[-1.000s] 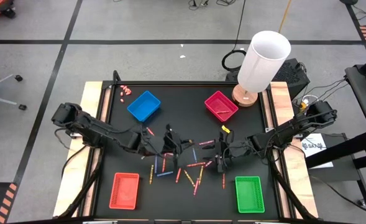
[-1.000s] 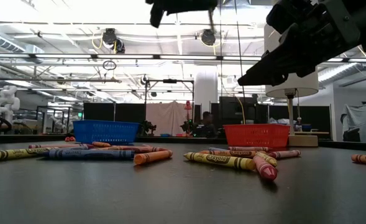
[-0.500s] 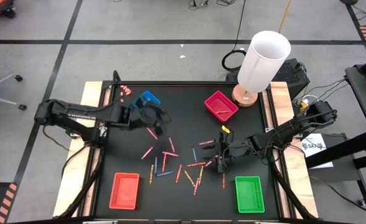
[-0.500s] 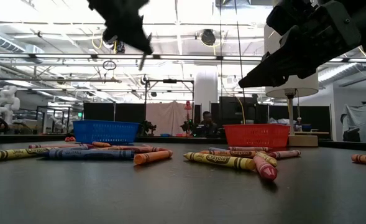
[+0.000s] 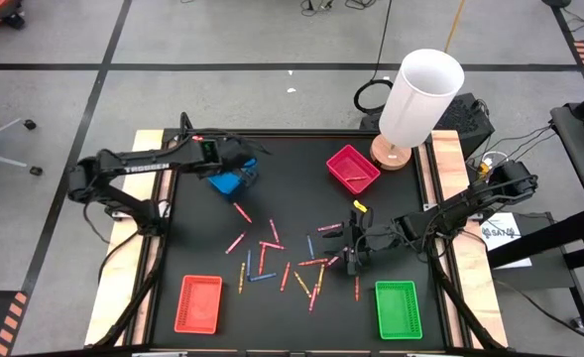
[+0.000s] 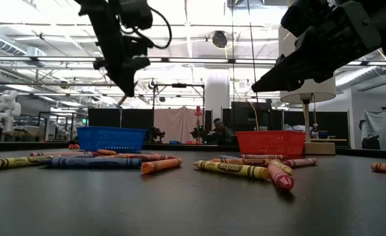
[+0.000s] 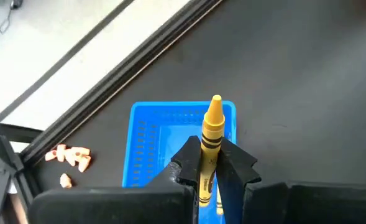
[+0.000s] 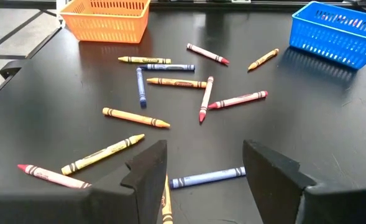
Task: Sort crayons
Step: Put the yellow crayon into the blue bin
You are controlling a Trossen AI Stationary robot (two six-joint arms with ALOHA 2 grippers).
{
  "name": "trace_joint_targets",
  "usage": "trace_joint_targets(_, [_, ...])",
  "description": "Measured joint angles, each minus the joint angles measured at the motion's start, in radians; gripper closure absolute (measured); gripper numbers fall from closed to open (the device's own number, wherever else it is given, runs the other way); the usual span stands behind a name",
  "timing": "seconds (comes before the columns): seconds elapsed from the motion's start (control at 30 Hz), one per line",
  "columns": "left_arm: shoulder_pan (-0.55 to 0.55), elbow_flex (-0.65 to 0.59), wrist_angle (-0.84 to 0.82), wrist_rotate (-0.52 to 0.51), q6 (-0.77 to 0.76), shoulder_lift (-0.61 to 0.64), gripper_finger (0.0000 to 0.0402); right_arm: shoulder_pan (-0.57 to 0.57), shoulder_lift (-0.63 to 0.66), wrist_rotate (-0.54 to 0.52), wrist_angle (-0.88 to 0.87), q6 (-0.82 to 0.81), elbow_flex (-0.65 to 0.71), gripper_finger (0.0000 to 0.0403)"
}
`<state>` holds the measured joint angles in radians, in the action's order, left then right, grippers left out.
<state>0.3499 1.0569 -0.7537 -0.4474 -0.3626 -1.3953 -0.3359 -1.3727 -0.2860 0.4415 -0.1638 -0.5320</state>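
Observation:
My left gripper (image 5: 240,167) hangs above the blue tray (image 5: 228,182) at the far left, shut on an orange-yellow crayon (image 7: 212,127). The crayon's pointed tip sticks out past the fingers over the tray (image 7: 164,140). In the low view this gripper (image 6: 124,75) is high above the tray (image 6: 111,138). Several loose crayons (image 5: 282,260) lie flat in the middle of the black table. My right gripper (image 5: 349,248) stands open just above them at the middle right. A blue crayon (image 8: 207,177) lies on the table below the gap between its fingers (image 8: 204,180). My left gripper pinches the crayon's paper-wrapped shaft (image 7: 206,158) between its two fingers. The crayon lies along the fingers, with its tip end free ahead of them. The fingers slant down from above. The crayon is lifted clear, tip tilted down toward the blue tray.
A magenta tray (image 5: 352,169) sits at the far right, a red tray (image 5: 198,302) at the near left and a green tray (image 5: 398,308) at the near right. A tall white lamp (image 5: 420,99) stands at the far right corner. Tiny pink bits (image 7: 71,157) lie by the far-left edge.
My left gripper has swung from the middle of the table toward the far left until it is over the blue tray, carrying the crayon clear of the table. It has tipped from near level to slanting down. It has stayed shut.

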Motion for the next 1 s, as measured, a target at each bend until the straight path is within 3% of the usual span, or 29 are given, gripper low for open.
trace_joint_targets(0.7, [0.031, 0.000, -0.079, -0.029, -0.032, -0.212, 0.0370, 0.000, 0.000, 0.000, -0.006, 0.000, 0.000, 0.0206])
trace_joint_targets(1.0, [0.037, 0.000, -0.079, -0.056, -0.077, -0.218, 0.0314, 0.000, 0.000, 0.000, -0.006, 0.000, 0.000, 0.0206])
